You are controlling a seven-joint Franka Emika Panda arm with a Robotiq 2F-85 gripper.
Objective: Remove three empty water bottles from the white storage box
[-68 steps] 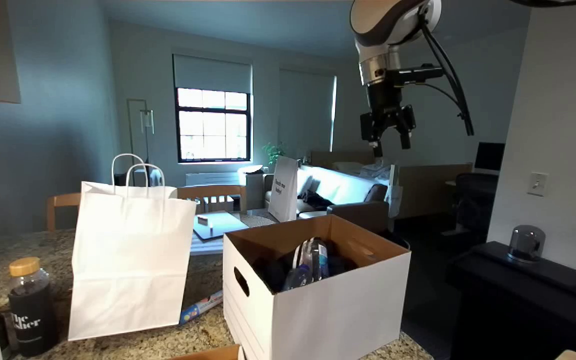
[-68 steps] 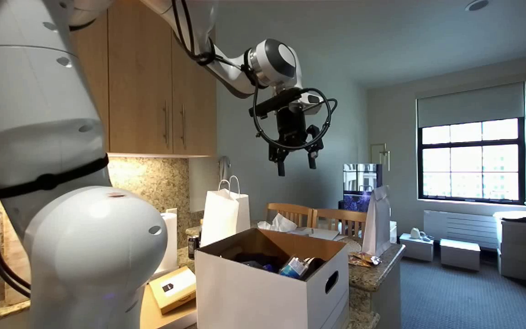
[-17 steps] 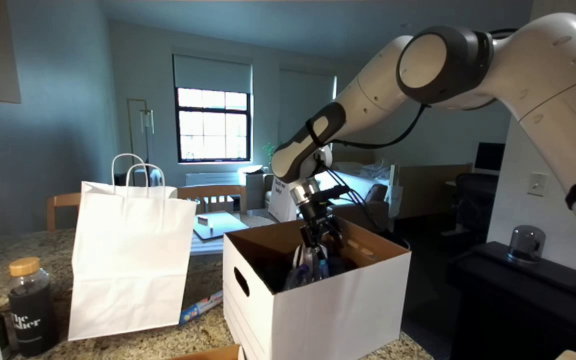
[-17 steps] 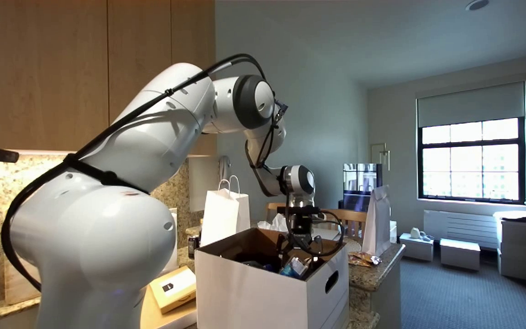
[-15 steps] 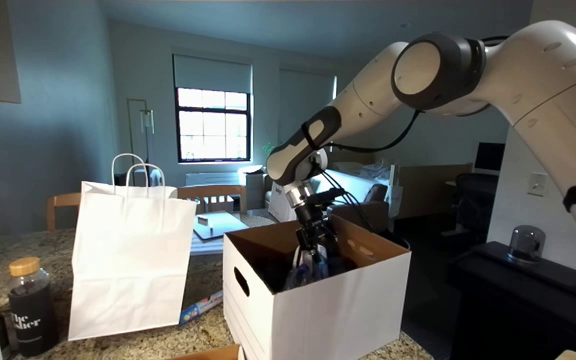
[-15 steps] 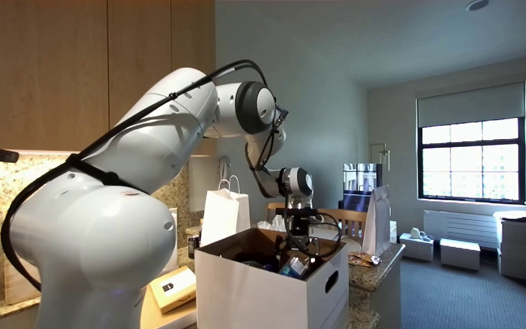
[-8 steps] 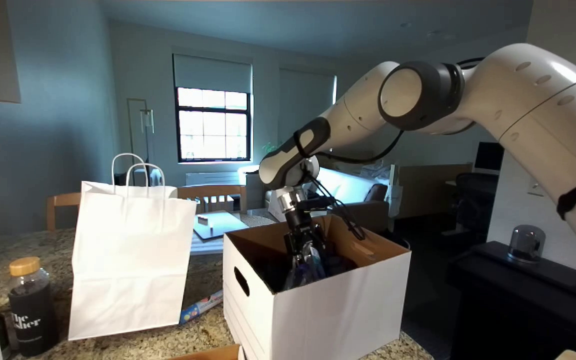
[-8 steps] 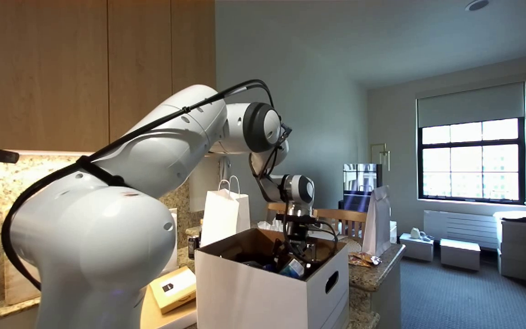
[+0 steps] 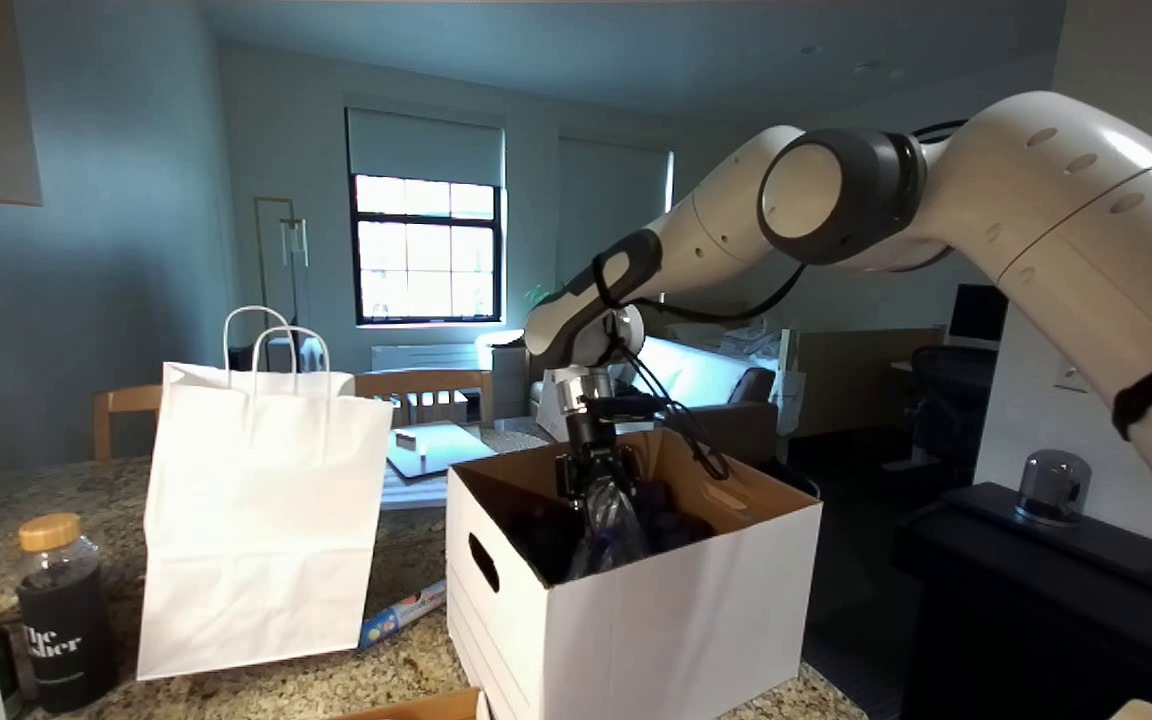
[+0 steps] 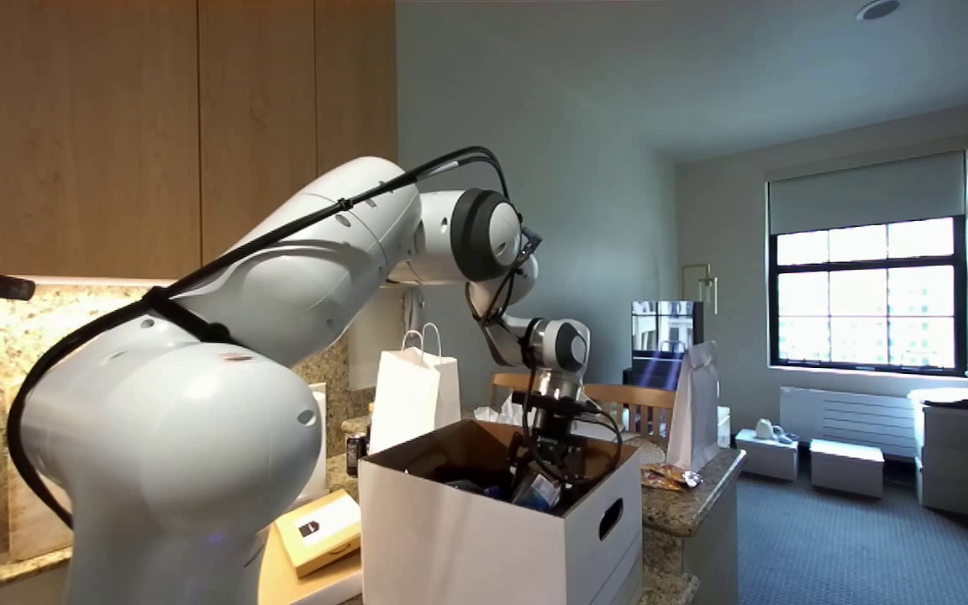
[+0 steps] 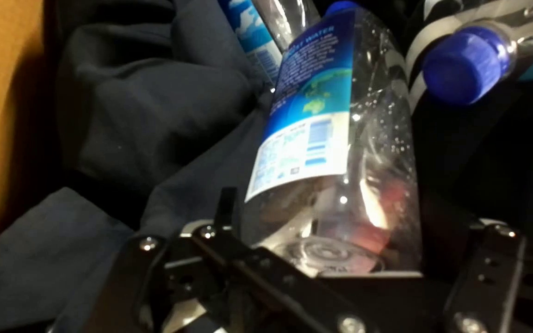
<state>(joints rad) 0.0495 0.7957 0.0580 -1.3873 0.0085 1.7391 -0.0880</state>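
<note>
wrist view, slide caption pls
Clear water bottle amid dark cloth, two more bottles beyond, open hand at its base.

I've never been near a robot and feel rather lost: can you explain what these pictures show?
The big white machine is a robot arm; the black gripper at its end works like a hand. Two pictures look on from outside; the close-up is taken from the machine's wrist. On the speckled counter stand a white storage box, a white paper bag and a dark jar with a tan lid. The gripper reaches into the box, where the close-up shows clear water bottles, at least three, among dark cloth. The jaws stand open with the nearest one between them, so nothing seems gripped yet. The job is removing three bottles.
</note>
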